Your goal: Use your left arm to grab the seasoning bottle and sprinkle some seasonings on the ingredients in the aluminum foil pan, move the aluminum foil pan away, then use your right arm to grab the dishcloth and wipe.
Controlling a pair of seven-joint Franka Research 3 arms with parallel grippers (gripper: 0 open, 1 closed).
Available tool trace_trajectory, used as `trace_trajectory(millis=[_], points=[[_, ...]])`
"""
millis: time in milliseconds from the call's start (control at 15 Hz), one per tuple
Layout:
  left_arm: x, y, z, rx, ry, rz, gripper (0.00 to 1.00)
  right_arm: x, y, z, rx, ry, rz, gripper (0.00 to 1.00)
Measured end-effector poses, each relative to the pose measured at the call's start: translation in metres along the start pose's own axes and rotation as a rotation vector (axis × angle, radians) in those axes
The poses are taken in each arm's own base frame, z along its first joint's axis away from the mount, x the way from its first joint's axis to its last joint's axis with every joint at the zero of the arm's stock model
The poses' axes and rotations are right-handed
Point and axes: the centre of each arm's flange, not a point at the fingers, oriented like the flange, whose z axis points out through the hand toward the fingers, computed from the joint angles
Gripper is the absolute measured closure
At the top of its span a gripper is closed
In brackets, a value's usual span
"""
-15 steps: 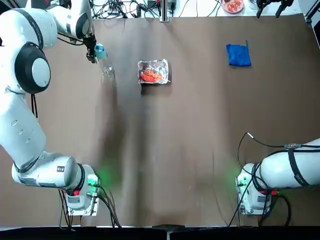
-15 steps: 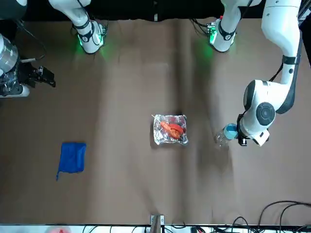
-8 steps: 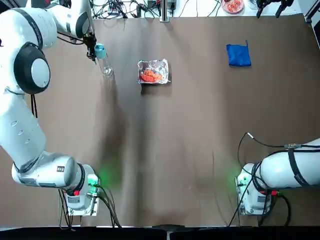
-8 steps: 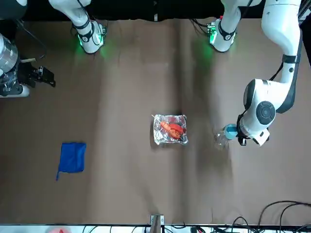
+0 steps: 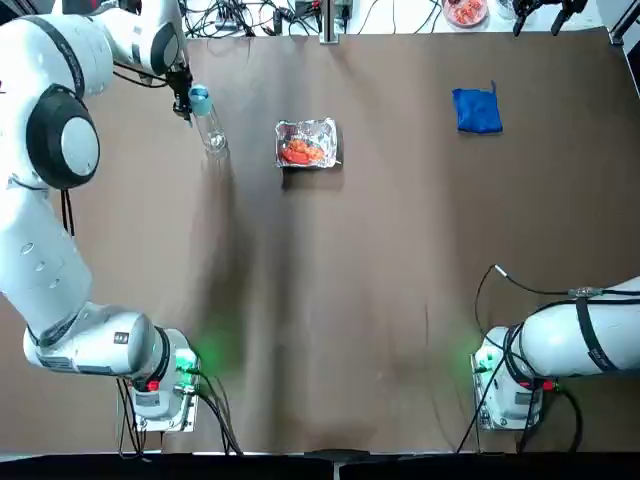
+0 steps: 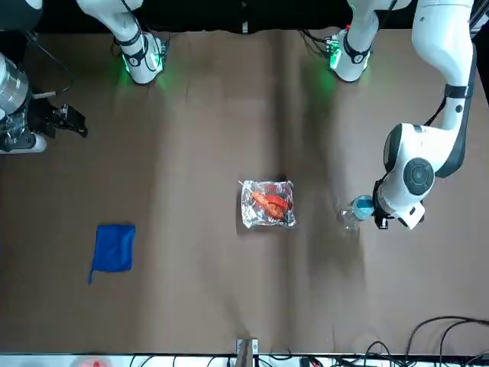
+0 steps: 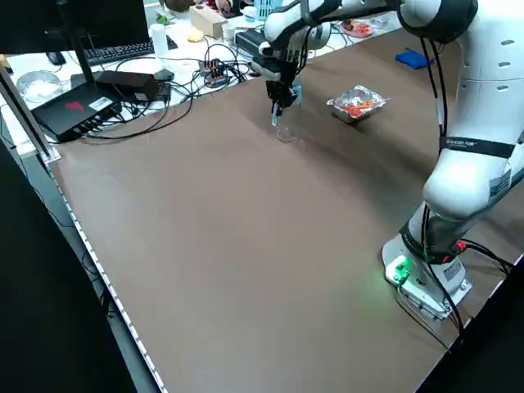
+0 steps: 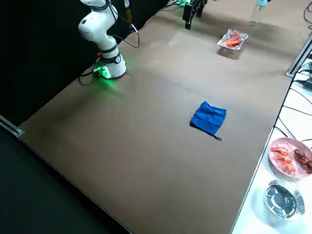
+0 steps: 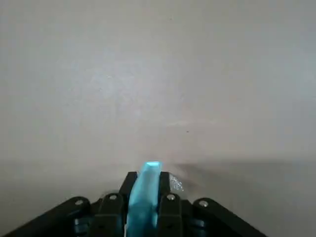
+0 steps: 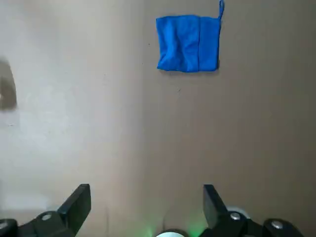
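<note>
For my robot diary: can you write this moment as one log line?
left gripper: shut on seasoning bottle cap | aluminum foil pan: unmoved, unseasoned | right gripper: open, parked | dishcloth: untouched

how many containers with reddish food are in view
2. The aluminum foil pan sits on the brown table between the seasoning bottle and the dishcloth. A round pink dish sits off the brown surface, on the white edge beyond the dishcloth. None appears hidden.

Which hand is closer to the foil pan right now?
Left. The left hand grips the seasoning bottle just beside the aluminum foil pan; the right hand hangs open far off, past the dishcloth.
</note>
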Motion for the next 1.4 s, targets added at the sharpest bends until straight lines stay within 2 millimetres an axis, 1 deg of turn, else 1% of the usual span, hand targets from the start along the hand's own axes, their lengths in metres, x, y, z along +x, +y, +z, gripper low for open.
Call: trace_trajectory(millis=[67, 200, 333, 533, 733, 933, 1133, 1267, 1333, 1400], points=[[0.001, 0.000, -0.007, -0.008, 0.000, -0.003, 0.77, 0.000, 0.000, 0.000, 0.000, 0.000, 0.000, 0.00], [0.002, -0.003, -0.027, 0.002, 0.005, -0.004, 0.77, 0.000, 0.000, 0.000, 0.000, 0.000, 0.000, 0.00], [-0.006, -0.007, -0.056, 0.022, 0.012, 0.006, 0.77, 0.000, 0.000, 0.000, 0.000, 0.000, 0.000, 0.00], [-0.032, -0.011, -0.100, 0.051, 0.020, 0.029, 0.77, 0.000, 0.000, 0.000, 0.000, 0.000, 0.000, 0.00], [-0.058, -0.014, -0.131, 0.055, 0.031, 0.033, 0.77, 0.000, 0.000, 0.000, 0.000, 0.000, 0.000, 0.00], [-0.090, -0.020, -0.148, 0.037, 0.076, 0.036, 0.77, 0.000, 0.000, 0.000, 0.000, 0.000, 0.000, 0.00], [-0.132, -0.031, -0.160, 0.021, 0.137, 0.044, 0.77, 0.000, 0.000, 0.000, 0.000, 0.000, -0.001, 0.00], [-0.155, -0.033, -0.171, 0.004, 0.168, 0.029, 0.77, 0.000, 0.000, 0.000, 0.000, 0.000, -0.001, 0.00], [-0.164, -0.033, -0.174, -0.005, 0.184, 0.023, 0.77, 0.000, -0.001, 0.000, 0.000, 0.000, -0.001, 0.00], [-0.179, -0.033, -0.171, -0.017, 0.221, 0.012, 0.77, 0.000, -0.001, 0.000, 0.000, 0.000, -0.002, 0.00]])
